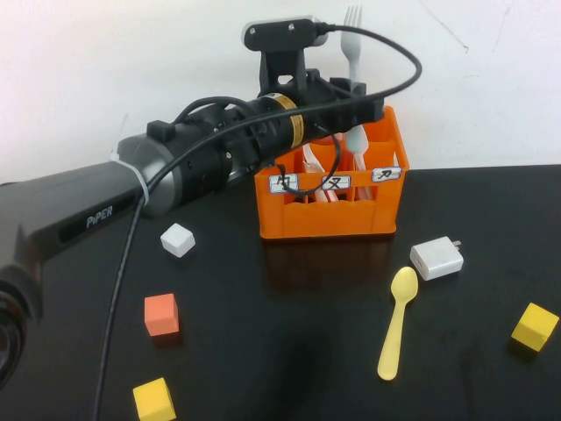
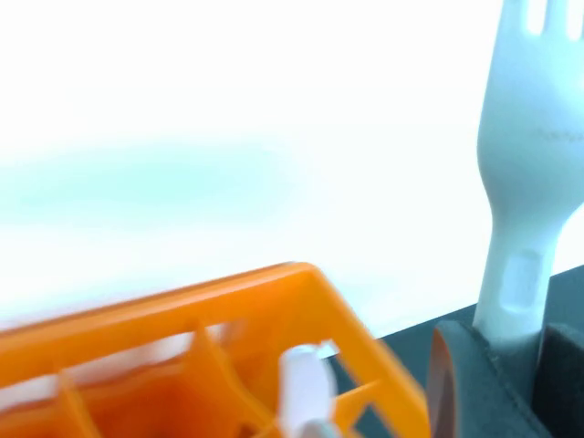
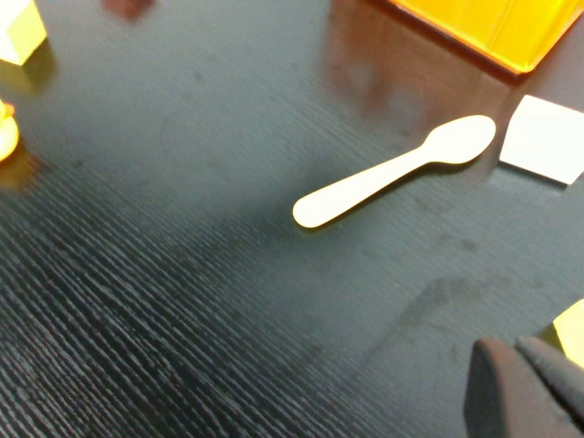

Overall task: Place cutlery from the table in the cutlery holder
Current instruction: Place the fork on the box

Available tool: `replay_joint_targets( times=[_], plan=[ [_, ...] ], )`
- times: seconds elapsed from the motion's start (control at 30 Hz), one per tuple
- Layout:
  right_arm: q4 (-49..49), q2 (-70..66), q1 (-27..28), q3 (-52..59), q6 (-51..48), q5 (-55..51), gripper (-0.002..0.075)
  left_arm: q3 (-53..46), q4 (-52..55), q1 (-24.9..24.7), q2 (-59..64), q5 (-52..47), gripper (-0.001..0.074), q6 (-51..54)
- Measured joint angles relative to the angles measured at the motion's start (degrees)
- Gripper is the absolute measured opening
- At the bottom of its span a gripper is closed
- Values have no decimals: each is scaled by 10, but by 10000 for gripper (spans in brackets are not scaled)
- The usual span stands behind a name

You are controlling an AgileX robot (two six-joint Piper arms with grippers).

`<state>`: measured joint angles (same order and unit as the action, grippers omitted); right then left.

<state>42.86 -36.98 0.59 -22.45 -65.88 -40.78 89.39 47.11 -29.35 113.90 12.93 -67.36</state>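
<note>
We find the left gripper [image 1: 355,98] clamped on the fork [image 1: 352,44], held upright, tines up, over the right compartment of the cutlery holder [image 1: 329,219]; its labels are readable. "PIPER" marks the left arm [image 1: 96,215]. The right gripper [image 3: 525,388] shows closed fingertips only. The spoon [image 1: 396,322] lies on the table [image 1: 280,351], nearer us.

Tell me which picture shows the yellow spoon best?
The right wrist view: the spoon lies whole and large on the table. The high view shows it smaller, by the white charger. The left wrist view shows the fork in the left gripper and the orange holder.
</note>
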Motion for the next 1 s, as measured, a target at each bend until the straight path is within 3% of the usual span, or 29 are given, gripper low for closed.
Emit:
replay_joint_targets(
  times=[0.33,0.5,0.8,1.0],
  plan=[
    [0,0,0,0,0,2,-2,2,0,5,3,-19,120,128],
    [0,0,0,0,0,2,-2,4,-22,31,20,1,120,133],
    [0,0,0,0,-12,1,-2,4,-73,71,75,177,120,122],
    [0,0,0,0,-13,1,-2,4,-74,71,110,211,120,148]
  ],
)
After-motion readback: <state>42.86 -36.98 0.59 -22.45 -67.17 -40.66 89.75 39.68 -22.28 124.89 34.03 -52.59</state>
